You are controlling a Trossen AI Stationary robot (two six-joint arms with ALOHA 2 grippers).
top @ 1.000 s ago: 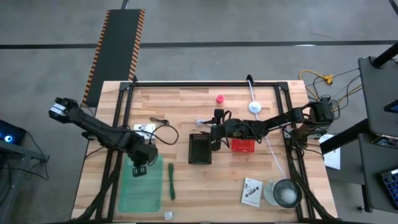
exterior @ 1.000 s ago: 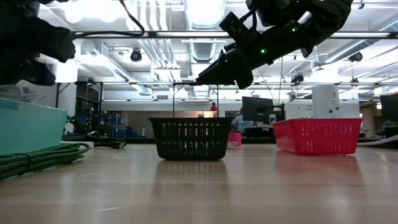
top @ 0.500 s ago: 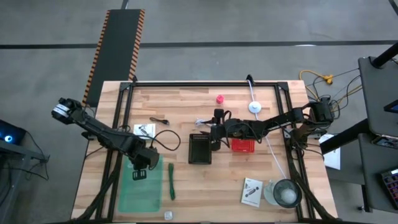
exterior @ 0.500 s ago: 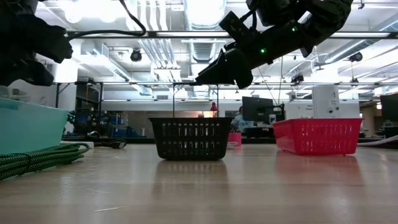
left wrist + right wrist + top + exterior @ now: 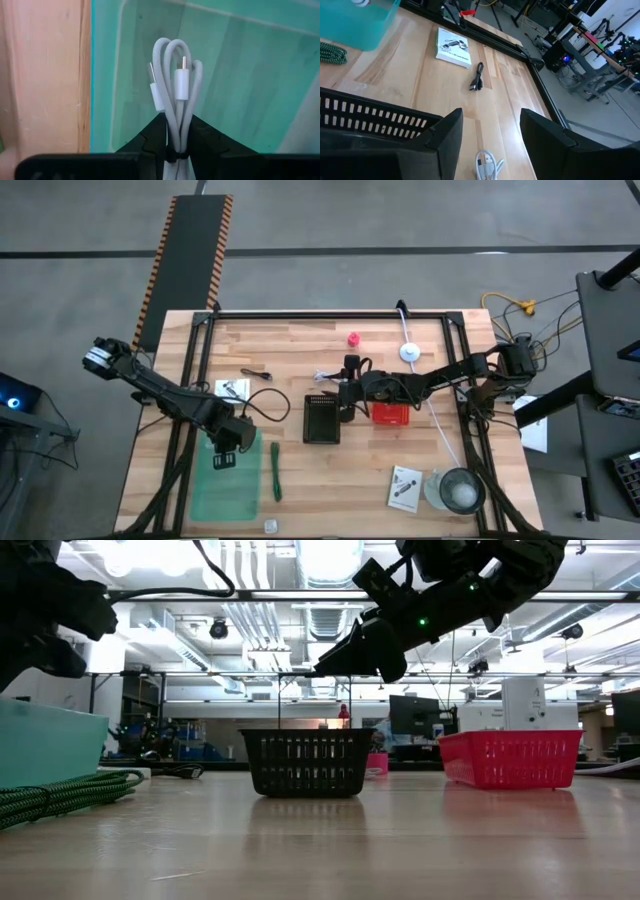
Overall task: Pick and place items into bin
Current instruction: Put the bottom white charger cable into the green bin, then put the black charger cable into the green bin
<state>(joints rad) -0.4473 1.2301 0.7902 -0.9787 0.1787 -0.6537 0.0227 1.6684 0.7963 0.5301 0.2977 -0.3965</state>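
Over the wooden worktop (image 5: 300, 490), the left gripper (image 5: 226, 455) hangs above the near-left teal bin (image 5: 225, 495), its jaws slightly parted around a looped white cable (image 5: 175, 95) whose two plugs dangle over the bin's translucent floor, as the left wrist view shows. Nothing can be made out lying in that bin. Just beside its right wall lies a green braided strip (image 5: 275, 471). At mid-worktop the right gripper (image 5: 345, 402) hovers between a black slatted basket (image 5: 321, 418) and a red basket (image 5: 391, 414), its jaws spread apart and grasping nothing. The black basket looks empty; what the red one holds cannot be told. Beyond the black basket rest a second coiled white cable (image 5: 487, 164), a thin black cable (image 5: 478, 76) and a white printed card (image 5: 453, 47). A tiny red knob (image 5: 353, 339) sits near the far edge. A round clear lidded container (image 5: 458, 490) stands at the near-right corner, beside another printed card (image 5: 404, 488); a small metal piece (image 5: 270, 526) lies at the near edge.
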